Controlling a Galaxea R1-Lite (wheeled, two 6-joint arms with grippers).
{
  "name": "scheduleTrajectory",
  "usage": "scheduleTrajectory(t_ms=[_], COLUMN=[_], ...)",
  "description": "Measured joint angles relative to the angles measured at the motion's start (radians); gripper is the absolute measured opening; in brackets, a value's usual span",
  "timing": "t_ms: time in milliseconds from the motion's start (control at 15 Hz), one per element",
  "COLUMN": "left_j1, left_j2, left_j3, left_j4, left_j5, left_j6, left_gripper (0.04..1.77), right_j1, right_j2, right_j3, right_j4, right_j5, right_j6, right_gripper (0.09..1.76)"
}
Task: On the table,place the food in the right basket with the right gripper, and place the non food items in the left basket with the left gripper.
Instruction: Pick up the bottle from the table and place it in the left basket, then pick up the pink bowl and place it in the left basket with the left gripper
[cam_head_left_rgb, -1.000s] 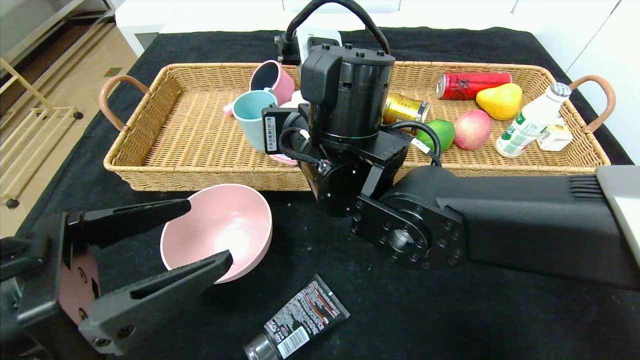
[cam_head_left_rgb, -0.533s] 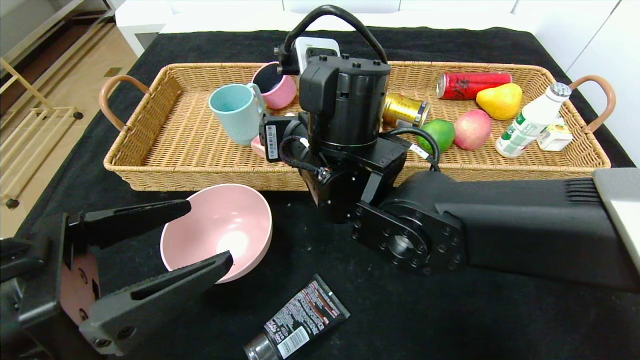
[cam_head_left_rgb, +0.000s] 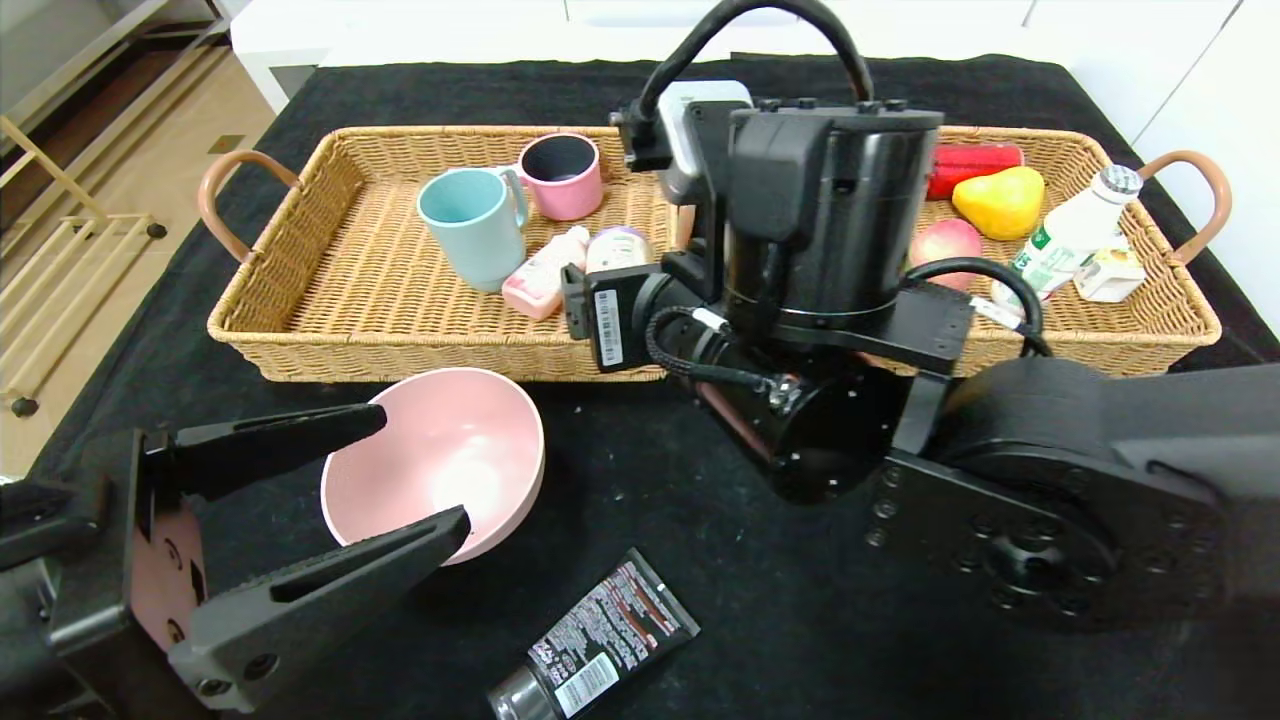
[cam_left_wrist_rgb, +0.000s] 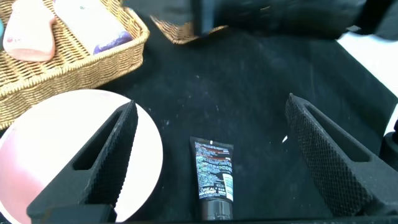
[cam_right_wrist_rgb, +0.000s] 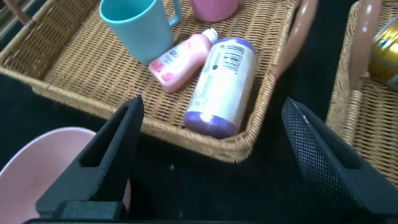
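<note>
The pink bowl (cam_head_left_rgb: 435, 460) serves as the landmark: it sits on the black-clothed table (cam_head_left_rgb: 700, 620) just in front of the left basket (cam_head_left_rgb: 330, 290).

The left gripper (cam_head_left_rgb: 400, 470) hovers at the bowl with its two fingers spread wide, one over the bowl's near-left rim and the other reaching across its front edge; it holds nothing. In the left wrist view the bowl (cam_left_wrist_rgb: 74, 155) lies under one finger, and the black squeeze tube (cam_left_wrist_rgb: 212, 177) lies on the cloth between the spread fingers, to the right of the bowl and nearer the robot. In the head view the tube (cam_head_left_rgb: 595, 640) is clear of both grippers.

The right gripper (cam_right_wrist_rgb: 205, 155) hangs above the near edge of the left basket, behind and to the right of the bowl, its fingers wide apart and empty. Beyond them, inside the basket (cam_right_wrist_rgb: 74, 81), lie the pale pink bottle (cam_right_wrist_rgb: 183, 56) and a white bottle with a purple label (cam_right_wrist_rgb: 224, 84) side by side, with a teal mug (cam_right_wrist_rgb: 134, 25) and a pink mug (cam_head_left_rgb: 562, 172) farther back.

In the right basket (cam_head_left_rgb: 1130, 310), far right of the bowl, rest the peach (cam_head_left_rgb: 945, 245), a yellow pear (cam_head_left_rgb: 1000, 200), a red can (cam_head_left_rgb: 975, 160) and the small white bottle (cam_head_left_rgb: 1065, 240).
</note>
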Motion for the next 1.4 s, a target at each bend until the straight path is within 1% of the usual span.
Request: scheduleTrajectory(t_ms=[200,333,400,533,667,733,867,1067,1200,1333,1400], left_j1=[0.001,0.001,0.001,0.001,-0.002,-0.003,-0.007,-0.046,-0.071,-0.084,-0.086], left_j2=[0.004,0.008,0.01,0.017,0.024,0.027,0.028,0.028,0.032,0.035,0.035], left_j3=[0.0,0.001,0.001,0.001,0.003,0.003,0.0,0.0,0.01,0.016,0.016], left_j4=[0.003,0.006,0.008,0.01,0.01,0.01,0.01,0.011,0.012,0.011,0.016], left_j5=[0.0,0.0,0.0,0.009,0.014,0.019,0.036,0.103,0.118,0.123,0.145], left_j6=[0.0,0.0,0.0,-0.001,-0.001,0.0,-0.001,0.0,0.001,0.001,0.004], left_gripper=[1.72,1.72,1.72,1.72,1.72,1.72,1.72,1.72,1.72,1.72,1.72], right_j1=[-0.021,-0.034,-0.041,-0.068,-0.133,-0.173,-0.253,-0.34,-0.38,-0.439,-0.466], right_j2=[-0.106,-0.187,-0.229,-0.323,-0.411,-0.445,-0.496,-0.557,-0.586,-0.608,-0.615], right_j3=[0.159,0.284,0.349,0.485,0.604,0.647,0.708,0.799,0.87,0.953,0.987], right_j4=[-0.006,-0.019,-0.024,-0.027,-0.029,-0.029,-0.031,-0.068,-0.143,-0.235,-0.284], right_j5=[0.079,0.163,0.216,0.373,0.562,0.619,0.7,0.818,0.867,0.949,0.979], right_j6=[-0.018,-0.037,-0.047,-0.068,-0.097,-0.118,-0.149,-0.189,-0.203,-0.212,-0.212], right_gripper=[1.65,1.66,1.67,1.68,1.68,1.69,1.69,1.7,1.7,1.7,1.7])
